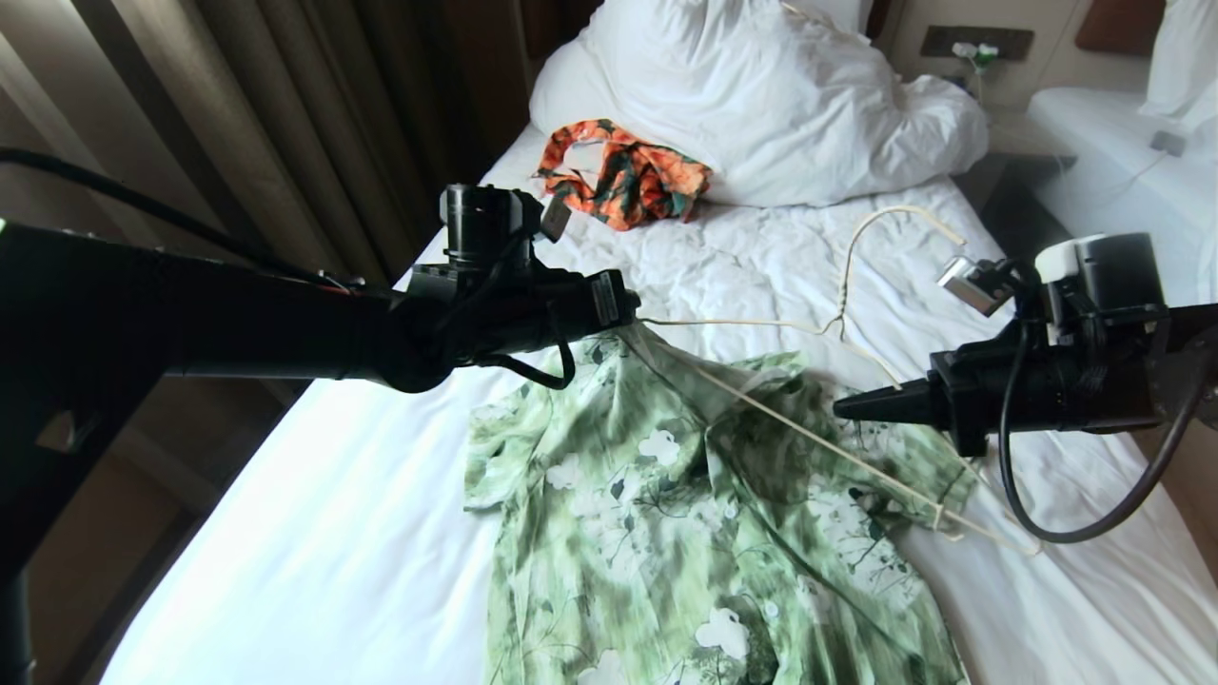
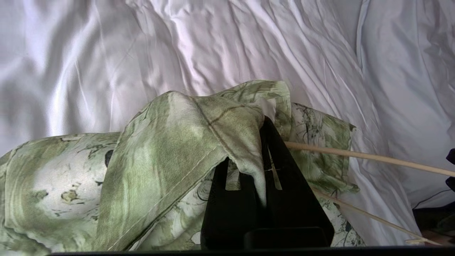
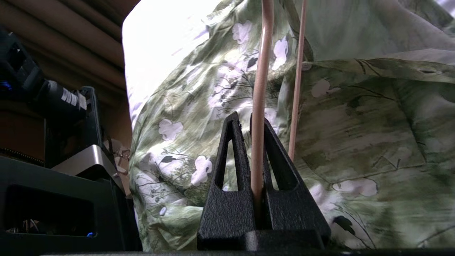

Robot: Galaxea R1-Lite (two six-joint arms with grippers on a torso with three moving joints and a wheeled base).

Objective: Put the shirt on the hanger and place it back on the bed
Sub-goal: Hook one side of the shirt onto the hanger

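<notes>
The green shirt [image 1: 685,533] lies in the lower middle of the head view, spread on the white bed [image 1: 314,533]. The thin cream hanger [image 1: 818,442] lies slanted across the top of the shirt, and its hook curls up toward the upper right of the frame.

The left gripper [image 1: 623,304] is in the middle left of the head view. Its two fingers are pressed together on the shirt, at an edge up near the collar. In the left wrist view the green cloth drapes over the left gripper [image 2: 265,160], pinched tight. It looks like this arm lifts the cloth so there is room for the hanger to slide in under it.

The right gripper [image 1: 847,407] is at the middle right of the head view. In the right wrist view its fingers [image 3: 231,153] are squeezed on one rod of the hanger [image 3: 261,89], and the second rod runs just beside it. This arm holds the hanger steady so it can be pushed into the shirt.

The hanger is not inside the shirt yet, so the job seems to be in its middle part. An orange cloth [image 1: 623,185] sits in the upper middle, well apart, next to the puffy white duvet [image 1: 761,105]
</notes>
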